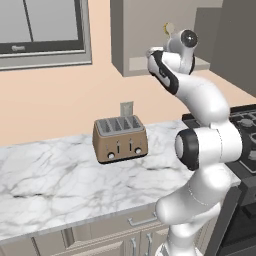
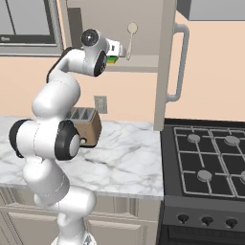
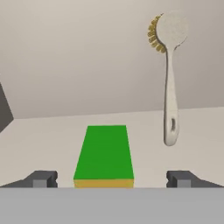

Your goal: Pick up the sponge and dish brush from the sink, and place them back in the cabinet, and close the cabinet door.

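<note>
On the cabinet shelf, sponge and dish brush rest; tool, wide open and empty, should withdraw straight back before closing the cabinet door.

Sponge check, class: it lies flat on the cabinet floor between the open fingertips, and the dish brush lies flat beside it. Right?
Not quite. The sponge does lie flat in the cabinet before the open gripper, but the hand view shows the dish brush standing upright on its handle end, head up.
</note>
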Robot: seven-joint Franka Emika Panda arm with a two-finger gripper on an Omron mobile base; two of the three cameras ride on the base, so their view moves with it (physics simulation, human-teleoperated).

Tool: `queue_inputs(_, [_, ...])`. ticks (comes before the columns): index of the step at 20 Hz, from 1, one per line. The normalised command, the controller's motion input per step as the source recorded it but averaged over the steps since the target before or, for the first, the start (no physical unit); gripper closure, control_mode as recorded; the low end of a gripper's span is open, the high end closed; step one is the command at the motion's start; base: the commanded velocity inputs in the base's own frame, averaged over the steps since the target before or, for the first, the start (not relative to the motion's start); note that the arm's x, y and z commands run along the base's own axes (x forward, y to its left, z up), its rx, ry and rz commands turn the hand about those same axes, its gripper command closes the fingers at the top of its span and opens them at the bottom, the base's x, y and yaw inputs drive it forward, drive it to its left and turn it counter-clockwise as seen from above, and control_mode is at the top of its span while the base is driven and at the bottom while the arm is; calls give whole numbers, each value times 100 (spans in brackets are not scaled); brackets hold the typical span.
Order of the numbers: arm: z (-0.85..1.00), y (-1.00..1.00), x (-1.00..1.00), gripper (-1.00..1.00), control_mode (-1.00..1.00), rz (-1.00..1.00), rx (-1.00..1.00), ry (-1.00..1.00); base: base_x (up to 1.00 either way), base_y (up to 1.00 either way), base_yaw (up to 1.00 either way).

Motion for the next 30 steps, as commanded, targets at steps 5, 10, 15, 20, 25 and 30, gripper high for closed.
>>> queue_inputs(5, [3, -4, -33, -100, -100, 0, 0, -5, 0, 0, 0])
queue_inputs(10, [11, -8, -37, -100, -100, 0, 0, -4, 0, 0, 0])
queue_inputs(15, [6, -6, -33, -100, -100, 0, 0, -2, 0, 0, 0])
queue_inputs(20, [8, -4, -41, -100, -100, 0, 0, 0, 0, 0, 0])
queue_inputs(25, [12, 0, -42, -100, -100, 0, 0, 0, 0, 0, 0])
queue_inputs(30, [8, 0, -46, -100, -100, 0, 0, 0, 0, 0, 0])
